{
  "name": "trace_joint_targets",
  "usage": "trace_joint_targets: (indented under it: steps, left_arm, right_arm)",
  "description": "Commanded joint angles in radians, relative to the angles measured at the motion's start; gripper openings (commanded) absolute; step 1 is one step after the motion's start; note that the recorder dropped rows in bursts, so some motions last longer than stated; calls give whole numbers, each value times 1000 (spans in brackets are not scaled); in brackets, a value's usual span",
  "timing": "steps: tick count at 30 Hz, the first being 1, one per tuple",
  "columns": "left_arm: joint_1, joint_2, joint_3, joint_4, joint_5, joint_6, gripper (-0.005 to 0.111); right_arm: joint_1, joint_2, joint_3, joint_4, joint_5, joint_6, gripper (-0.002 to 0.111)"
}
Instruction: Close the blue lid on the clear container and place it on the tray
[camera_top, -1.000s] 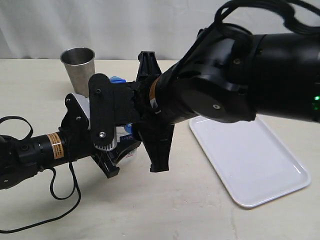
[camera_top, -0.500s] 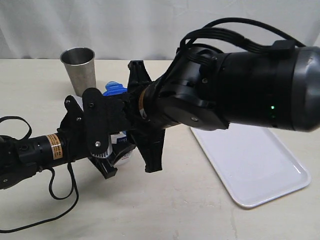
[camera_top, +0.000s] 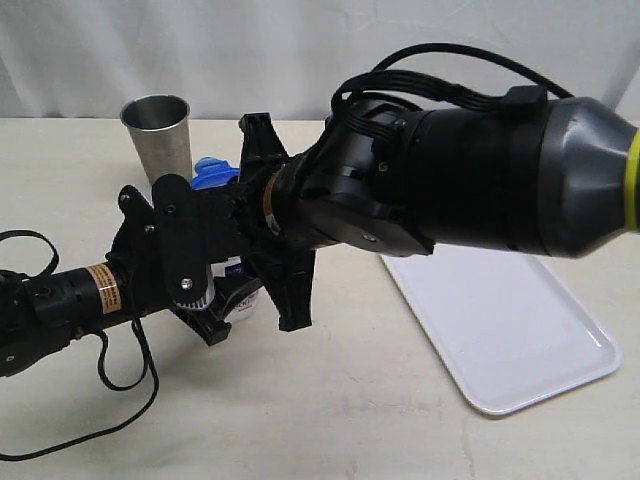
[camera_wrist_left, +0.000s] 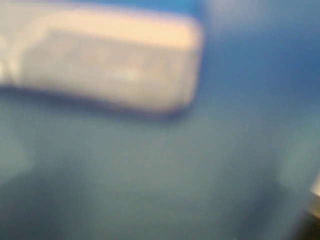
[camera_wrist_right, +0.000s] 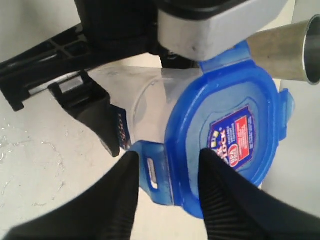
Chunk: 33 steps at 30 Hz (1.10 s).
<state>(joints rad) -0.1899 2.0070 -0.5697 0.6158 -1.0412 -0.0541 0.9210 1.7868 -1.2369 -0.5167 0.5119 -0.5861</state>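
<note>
Glossy plastic blue lid (camera_wrist_right: 225, 100), matt metal cup (camera_top: 160, 135).

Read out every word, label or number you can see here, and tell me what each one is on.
Red-white sticker on the blue lid: printed, too small to read.
Blue label on the clear container: sideways letters, too blurred to read.
Orange band on the left arm: too small to read.
Left wrist view: only blur, no text.

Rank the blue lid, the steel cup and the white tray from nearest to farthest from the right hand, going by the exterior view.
1. Blue lid: at the right hand, under its fingers.
2. Steel cup: just behind the lid, at the back left.
3. White tray: farthest, on the right of the view.
</note>
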Motion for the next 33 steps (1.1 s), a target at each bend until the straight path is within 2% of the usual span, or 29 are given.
trace_joint_targets:
  steps: [1, 8, 20, 25, 33]
  left_arm:
    - [-18, -11, -3, 90, -127, 24, 0]
    - [-18, -11, -3, 90, -134, 24, 0]
    - [-18, -11, -3, 105, -140, 17, 0]
    - [-18, -11, -3, 112, -143, 17, 0]
    - [-18, -11, -3, 123, -147, 13, 0]
  right_arm:
    - [-1, 89, 28, 54, 9, 19, 36]
    - [-1, 91, 29, 54, -3, 34, 27]
    - [-1, 109, 57, 48, -115, 64, 27]
    - [-1, 113, 57, -30, -145, 159, 27]
    - [-1, 135, 86, -60, -164, 164, 27]
